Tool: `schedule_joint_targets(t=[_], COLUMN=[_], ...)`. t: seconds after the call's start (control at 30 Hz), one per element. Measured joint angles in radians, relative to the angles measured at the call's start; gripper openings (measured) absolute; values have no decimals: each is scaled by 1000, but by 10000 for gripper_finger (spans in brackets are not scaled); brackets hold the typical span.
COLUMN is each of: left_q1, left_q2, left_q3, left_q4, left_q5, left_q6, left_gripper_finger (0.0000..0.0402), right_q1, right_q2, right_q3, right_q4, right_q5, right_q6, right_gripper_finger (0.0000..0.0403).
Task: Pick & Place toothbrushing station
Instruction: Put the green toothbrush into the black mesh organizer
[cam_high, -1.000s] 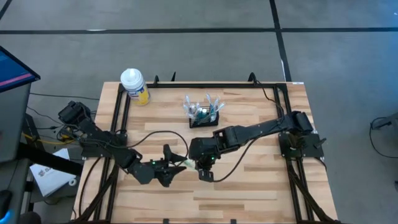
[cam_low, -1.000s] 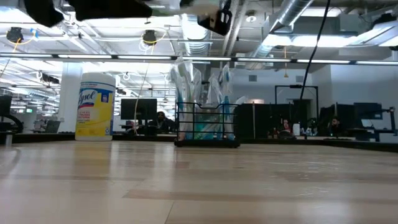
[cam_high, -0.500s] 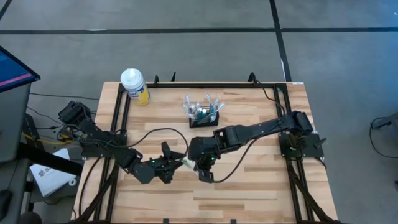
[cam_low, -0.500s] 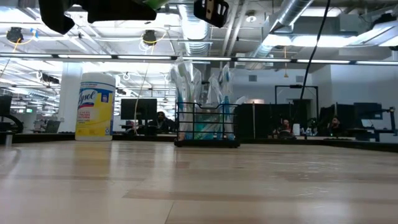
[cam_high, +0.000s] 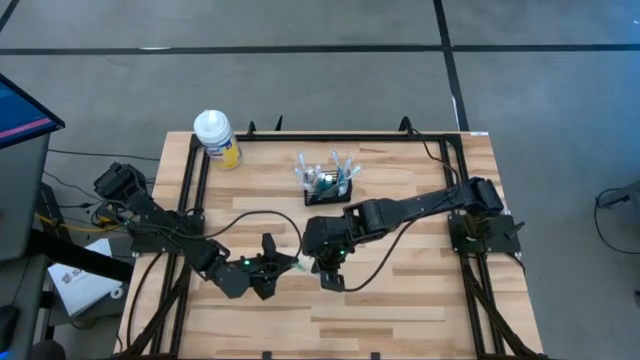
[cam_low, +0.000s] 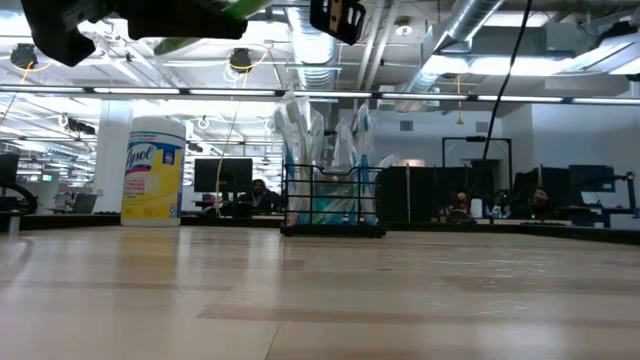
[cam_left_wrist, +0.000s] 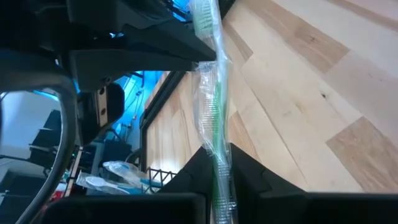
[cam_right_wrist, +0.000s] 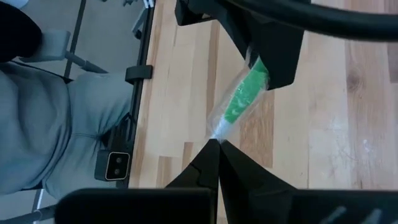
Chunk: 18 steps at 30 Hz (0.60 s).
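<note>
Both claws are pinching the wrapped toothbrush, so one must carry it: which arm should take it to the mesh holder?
Probably the left. The left claw has just closed on the wrapped toothbrush, which the right claw was already holding.

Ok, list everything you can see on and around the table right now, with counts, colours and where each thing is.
Wrapped toothbrush: one, green in clear wrapper, held above the table's middle between both grippers.
Toothbrushing station: one, black wire mesh, holding wrapped toothbrushes, far centre of the table.
Wipes canister: one, yellow with white cap, far left corner.
Table: one, light wood with black frame.
Monitor: one, blue screen, left of the table.
Left gripper: one, dark, shut on the toothbrush.
Right gripper: one, dark, shut on its other end.
</note>
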<state>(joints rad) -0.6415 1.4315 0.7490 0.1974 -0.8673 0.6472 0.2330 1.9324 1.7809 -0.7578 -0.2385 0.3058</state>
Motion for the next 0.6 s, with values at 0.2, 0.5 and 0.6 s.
schedule_joint_targets(t=[0.2, 0.5, 0.6], left_q1=[0, 2, 1], left_q2=[0, -2, -2], left_q3=[0, 2, 2], left_q4=[-1, -8, -10], left_q5=[2, -9, -9], left_q6=[0, -33, -35], left_gripper_finger=[15, 15, 15], right_q1=[-1, -14, -14], right_q2=[1, 3, 3], right_q3=[2, 88, 128], right_q4=[2, -74, -98], right_q5=[-21, -76, -73], right_q6=[-38, -57, -105], right_gripper_finger=[12, 61, 62])
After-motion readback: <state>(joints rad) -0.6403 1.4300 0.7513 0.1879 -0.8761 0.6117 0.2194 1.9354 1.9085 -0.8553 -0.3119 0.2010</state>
